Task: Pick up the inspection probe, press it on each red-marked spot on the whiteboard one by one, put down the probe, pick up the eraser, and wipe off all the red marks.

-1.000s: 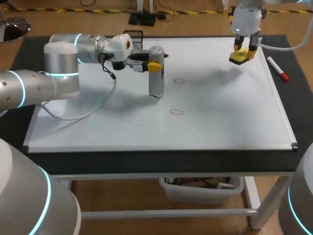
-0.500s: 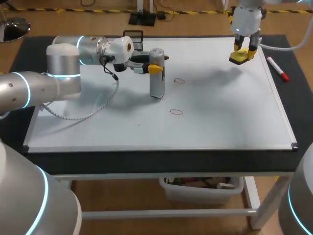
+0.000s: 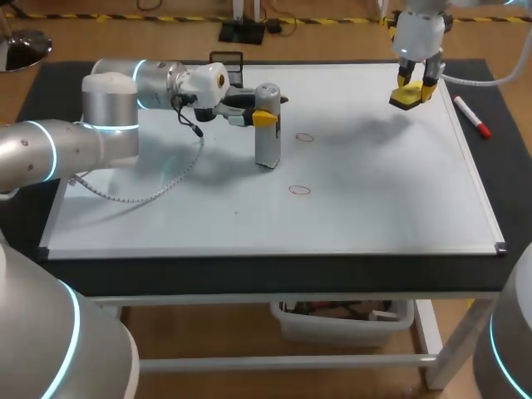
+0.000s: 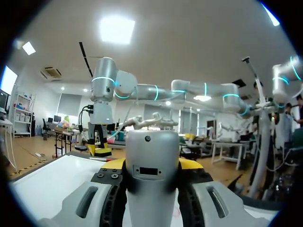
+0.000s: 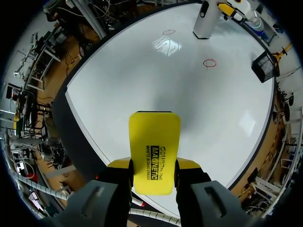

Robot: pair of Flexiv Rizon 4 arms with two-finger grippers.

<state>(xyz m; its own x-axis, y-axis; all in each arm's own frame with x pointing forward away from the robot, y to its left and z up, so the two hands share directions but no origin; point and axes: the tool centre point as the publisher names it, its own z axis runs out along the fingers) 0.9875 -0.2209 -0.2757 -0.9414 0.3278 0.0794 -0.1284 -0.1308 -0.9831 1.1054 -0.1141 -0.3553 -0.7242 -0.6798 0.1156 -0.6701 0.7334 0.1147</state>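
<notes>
Over whiteboard (image 3: 374,208): L hand (image 3: 264,115) grips upright probe (image 3: 266,145), R hand (image 3: 414,90) holds eraser (image 3: 405,99).

Flat on the surface (image 3: 249,273), covering most of it: the whiteboard (image 3: 374,224). Upright on the whiteboard, left of centre and toward the rear: the probe (image 3: 266,143), clasped near its top between the left fingers (image 3: 264,117), which reach in from the left and touch it on both sides. Just right of the probe's base: the rear mark (image 3: 305,137). Nearer the front edge, apart from the probe: the front mark (image 3: 299,190). Above the board's rear right corner, raised off it: the eraser (image 3: 407,98), clamped between the right fingers (image 3: 430,85). Right of the eraser, along the board's right edge: a marker pen (image 3: 471,117).
</notes>
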